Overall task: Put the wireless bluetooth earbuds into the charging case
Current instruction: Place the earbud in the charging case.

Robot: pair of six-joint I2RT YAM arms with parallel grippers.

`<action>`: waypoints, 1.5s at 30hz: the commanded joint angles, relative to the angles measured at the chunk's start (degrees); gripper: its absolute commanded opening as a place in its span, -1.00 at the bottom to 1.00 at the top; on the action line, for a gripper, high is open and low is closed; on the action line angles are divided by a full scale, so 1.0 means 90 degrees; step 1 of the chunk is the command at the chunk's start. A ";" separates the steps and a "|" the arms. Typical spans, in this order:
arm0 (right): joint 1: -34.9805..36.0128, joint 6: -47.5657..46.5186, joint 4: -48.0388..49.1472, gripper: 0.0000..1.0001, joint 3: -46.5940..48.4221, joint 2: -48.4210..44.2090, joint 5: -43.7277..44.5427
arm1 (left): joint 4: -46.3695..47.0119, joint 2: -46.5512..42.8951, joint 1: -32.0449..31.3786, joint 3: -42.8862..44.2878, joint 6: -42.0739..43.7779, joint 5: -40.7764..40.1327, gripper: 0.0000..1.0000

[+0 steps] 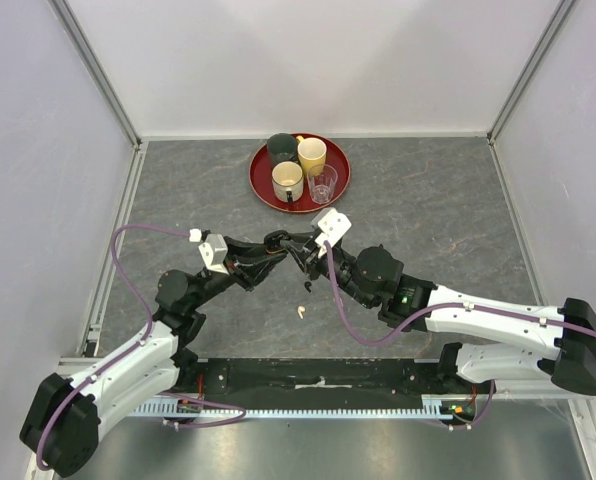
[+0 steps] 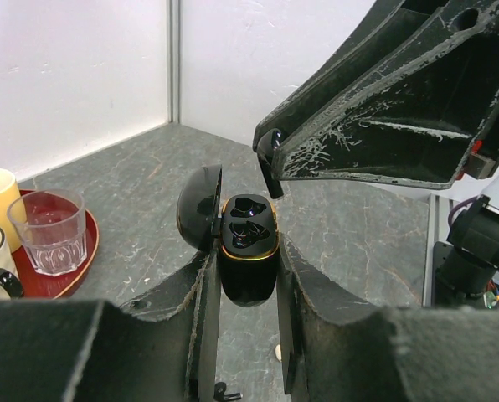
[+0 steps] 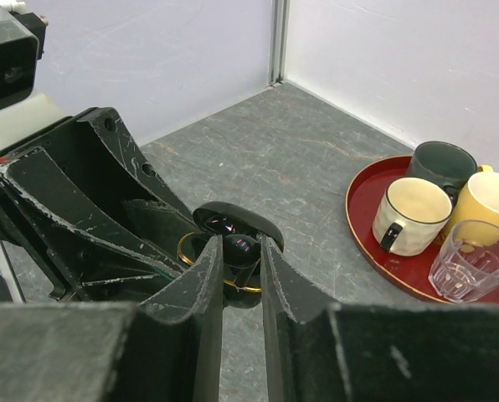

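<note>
My left gripper (image 2: 246, 256) is shut on a black charging case (image 2: 248, 280) with a gold rim, its lid (image 2: 199, 208) swung open to the left and both wells empty. My right gripper (image 3: 241, 244) is shut on a black earbud (image 3: 243, 251), held just over the case's gold rim (image 3: 187, 245). From the left wrist, that earbud (image 2: 269, 161) hangs at the right fingers' tip, above the case's far edge. In the top view the two grippers (image 1: 276, 243) (image 1: 304, 250) meet mid-table. A cream-white earbud (image 1: 300, 311) and a small black earbud (image 1: 306, 287) lie on the table below them.
A red round tray (image 1: 261, 186) at the back holds a dark green cup (image 1: 281, 148), a yellow cup (image 1: 312, 155), a cream cup (image 1: 287, 180) and a clear glass (image 1: 322, 184). White walls enclose the grey table on three sides.
</note>
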 commanded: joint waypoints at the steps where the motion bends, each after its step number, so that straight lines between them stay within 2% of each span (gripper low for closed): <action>1: 0.0031 0.0098 0.0300 -1.00 0.0264 0.0055 -0.0001 | 0.0412 -0.0053 -0.0039 0.0226 0.0222 0.0157 -0.95; 20: 0.0021 0.0030 0.0369 -1.00 -0.0029 0.0055 0.0439 | 0.0471 -0.0210 -0.0049 0.0168 0.0134 0.0176 -0.96; 35: 0.0031 0.0098 0.0329 -1.00 -0.0049 0.0192 -0.0030 | 0.0715 -0.0063 -0.0049 0.0216 -0.0022 0.0157 -0.95; 45: 0.0021 -0.0028 0.0359 -1.00 -0.0175 0.0143 0.0322 | 0.0745 -0.0131 -0.0049 0.0207 -0.0042 0.0118 -0.95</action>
